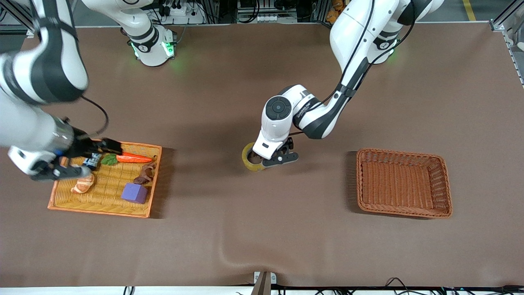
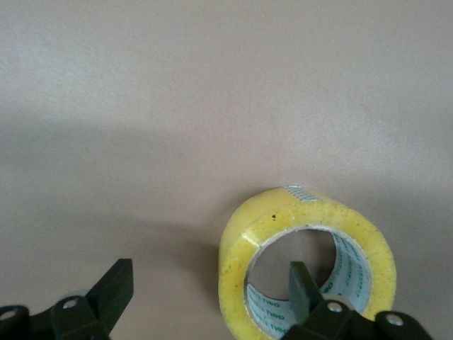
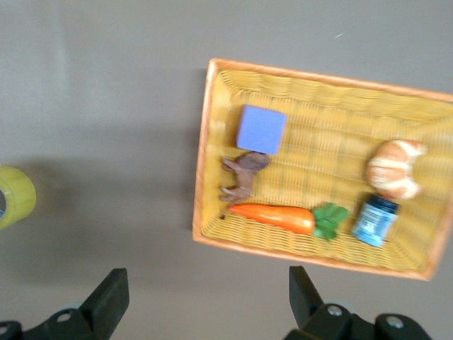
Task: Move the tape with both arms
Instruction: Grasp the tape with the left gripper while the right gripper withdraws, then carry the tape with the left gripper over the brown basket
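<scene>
From the front, the tape lies on the brown table near the middle, well away from every edge. The left gripper is down at it. The right gripper hangs over the yellow tray at the right arm's end.

In the left wrist view, the left gripper's fingers are spread wide, and one finger pokes into the hole of the tape.

In the right wrist view, the right gripper is spread wide too, holding nothing.

The tape looks light, stiff and a bit slick. Pinching its wall, one finger inside and one outside, seems best.
</scene>
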Robot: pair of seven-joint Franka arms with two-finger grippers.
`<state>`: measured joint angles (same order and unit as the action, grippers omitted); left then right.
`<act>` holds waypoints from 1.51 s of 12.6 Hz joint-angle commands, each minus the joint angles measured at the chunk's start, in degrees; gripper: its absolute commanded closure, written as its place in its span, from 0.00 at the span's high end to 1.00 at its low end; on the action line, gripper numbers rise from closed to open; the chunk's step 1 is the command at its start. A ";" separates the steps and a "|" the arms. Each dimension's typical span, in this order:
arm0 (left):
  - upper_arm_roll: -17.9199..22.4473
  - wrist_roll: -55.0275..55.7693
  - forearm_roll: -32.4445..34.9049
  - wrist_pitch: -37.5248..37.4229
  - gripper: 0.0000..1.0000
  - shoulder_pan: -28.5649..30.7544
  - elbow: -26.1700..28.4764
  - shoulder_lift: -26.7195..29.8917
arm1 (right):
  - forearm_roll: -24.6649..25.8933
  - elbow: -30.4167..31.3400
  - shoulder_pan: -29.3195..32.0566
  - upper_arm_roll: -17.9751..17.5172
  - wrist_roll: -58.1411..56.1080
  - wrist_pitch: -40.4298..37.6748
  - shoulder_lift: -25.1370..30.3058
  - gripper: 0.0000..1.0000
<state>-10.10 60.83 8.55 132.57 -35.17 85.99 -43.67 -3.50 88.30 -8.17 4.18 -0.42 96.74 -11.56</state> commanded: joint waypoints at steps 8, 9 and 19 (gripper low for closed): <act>1.04 0.87 1.82 1.90 0.00 -0.26 -2.05 -2.04 | 1.75 6.45 8.42 -0.84 -2.46 0.20 13.41 1.00; 1.22 0.61 2.08 1.47 0.00 1.84 -1.44 0.23 | 1.75 6.53 8.52 -0.76 -2.48 0.12 13.41 1.00; 0.70 -53.99 1.99 -4.16 0.00 32.15 14.47 20.12 | 6.66 4.07 8.17 -1.45 -2.57 -8.49 13.67 1.00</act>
<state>-8.39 15.79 9.75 128.29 -7.60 97.01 -25.04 0.60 92.48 0.27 4.71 -2.85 89.99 1.07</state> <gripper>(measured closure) 0.784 0.000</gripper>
